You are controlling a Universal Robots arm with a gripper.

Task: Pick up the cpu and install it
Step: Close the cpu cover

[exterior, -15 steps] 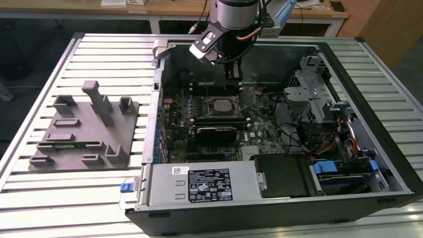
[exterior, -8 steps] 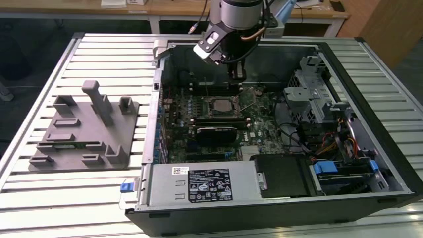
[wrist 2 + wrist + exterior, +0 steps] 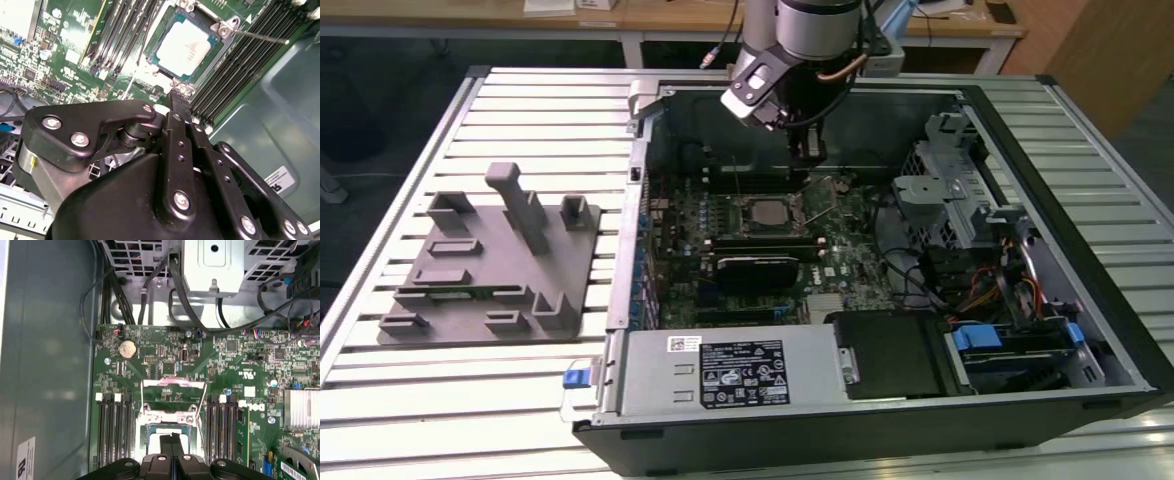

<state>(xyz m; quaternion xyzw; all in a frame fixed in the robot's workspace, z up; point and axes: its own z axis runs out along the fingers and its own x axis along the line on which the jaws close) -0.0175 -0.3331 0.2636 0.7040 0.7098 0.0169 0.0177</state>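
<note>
We're hanging the gripper (image 3: 809, 154) inside the open PC case (image 3: 854, 442), low over the motherboard (image 3: 854, 272). The fingers (image 3: 175, 107) are sitting pressed together with nothing between them; both wrist views are showing this. The cpu (image 3: 189, 42) is lying flat in the socket (image 3: 165, 419), silver top up. It's not touching the fingertips, which are hovering just beside one socket corner in the second wrist view. We're reading the thin retention lever (image 3: 260, 36) as sticking out past the socket's far corner. Memory slots (image 3: 112, 430) are running along both sides of the socket. In the exterior view, the grey fixture tray (image 3: 480, 270) is sitting on the slatted table (image 3: 520, 110) at the exterior view's left, well apart from the gripper. The power supply (image 3: 720, 372) is filling the case's near corner.
</note>
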